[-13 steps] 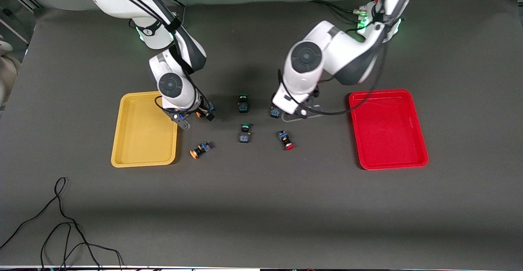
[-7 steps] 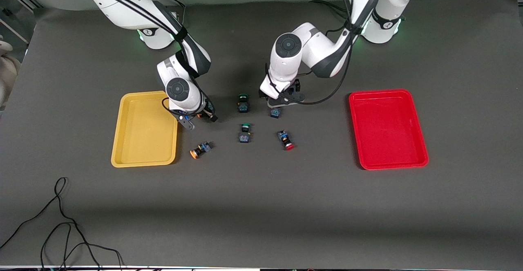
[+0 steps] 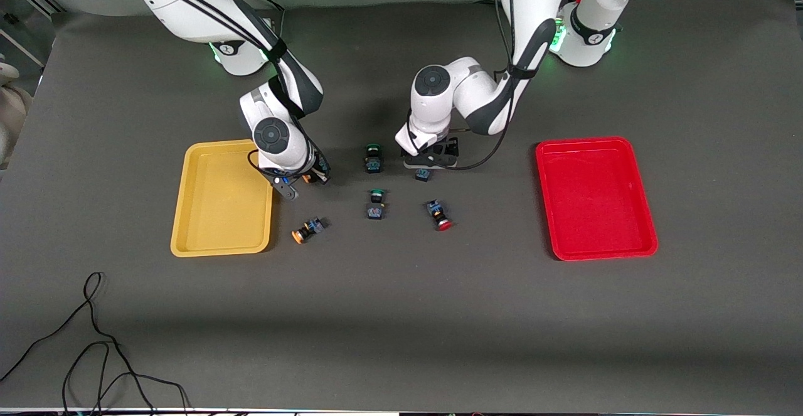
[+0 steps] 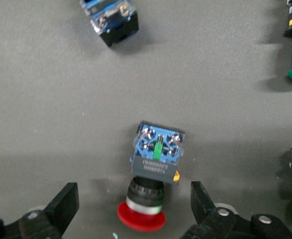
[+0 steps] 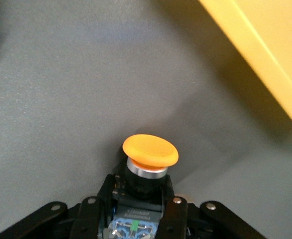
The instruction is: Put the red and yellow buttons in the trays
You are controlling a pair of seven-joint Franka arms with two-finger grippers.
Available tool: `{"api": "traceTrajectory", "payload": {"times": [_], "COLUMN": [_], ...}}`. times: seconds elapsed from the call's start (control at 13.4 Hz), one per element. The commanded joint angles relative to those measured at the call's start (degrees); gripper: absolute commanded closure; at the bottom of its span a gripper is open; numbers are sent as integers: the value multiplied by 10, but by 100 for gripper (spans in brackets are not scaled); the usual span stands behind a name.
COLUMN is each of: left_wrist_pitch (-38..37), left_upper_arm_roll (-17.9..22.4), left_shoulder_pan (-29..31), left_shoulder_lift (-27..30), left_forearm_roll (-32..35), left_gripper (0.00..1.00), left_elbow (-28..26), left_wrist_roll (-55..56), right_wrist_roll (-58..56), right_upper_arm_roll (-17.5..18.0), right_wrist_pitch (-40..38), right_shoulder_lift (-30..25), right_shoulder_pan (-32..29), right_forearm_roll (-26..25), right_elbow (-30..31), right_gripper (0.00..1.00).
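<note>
While the right hand clamped a yellow button beside the yellow tray | left hand spread around a red button mid-tabletop | buttons judged light, rigid, best gripped across the square body

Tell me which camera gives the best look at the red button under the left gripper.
The left wrist view: the red button lies on its side between the left gripper's open fingers. The front view shows only its dark body below the wrist. The right wrist view misses it.

Mustard tray, red tray
</note>
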State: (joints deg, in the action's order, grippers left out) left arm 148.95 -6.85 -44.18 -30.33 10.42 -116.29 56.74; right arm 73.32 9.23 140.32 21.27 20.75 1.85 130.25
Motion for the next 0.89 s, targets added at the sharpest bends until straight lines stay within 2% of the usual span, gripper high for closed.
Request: {"api": "traceTrajectory", "payload": {"times": [0.0,0.22,0.37,0.45,0.52,0.67,0.82], "left_wrist_pitch": [-3,-2,-2,-2,-1,7,10], "left_upper_arm_roll": [9,10,10,10,10,11,11], "left_shoulder_pan": [0,-1,-1,-1,-1,-3,-3], "left_shoulder_lift": [-9,-17,-23,-25,-28,-32,-33], "left_forearm_roll": [16,17,19,19,19,19,19], "left_gripper": [0,1,3,5,11,17,39], "left_elbow": [36,51,51,51,51,50,49], "left_wrist_roll": [-28,-29,-51,-58,-58,-59,-63], "right_wrist_roll": [-3,-138,-260,-303,-338,-382,-411], "right_upper_arm_roll": [-9,-25,-91,-120,-146,-187,-195], "right_wrist_pitch": [-83,-215,-251,-255,-249,-204,-87], "right_shoulder_lift": [-77,-177,-228,-235,-234,-216,-191], "right_shoulder_pan": [-4,-61,-68,-67,-67,-68,-69], "right_forearm_roll": [-9,-2,0,1,1,1,1], "right_elbow": [-11,-36,-29,-23,-12,23,95], "right_gripper": [90,90,90,90,90,90,90]}}
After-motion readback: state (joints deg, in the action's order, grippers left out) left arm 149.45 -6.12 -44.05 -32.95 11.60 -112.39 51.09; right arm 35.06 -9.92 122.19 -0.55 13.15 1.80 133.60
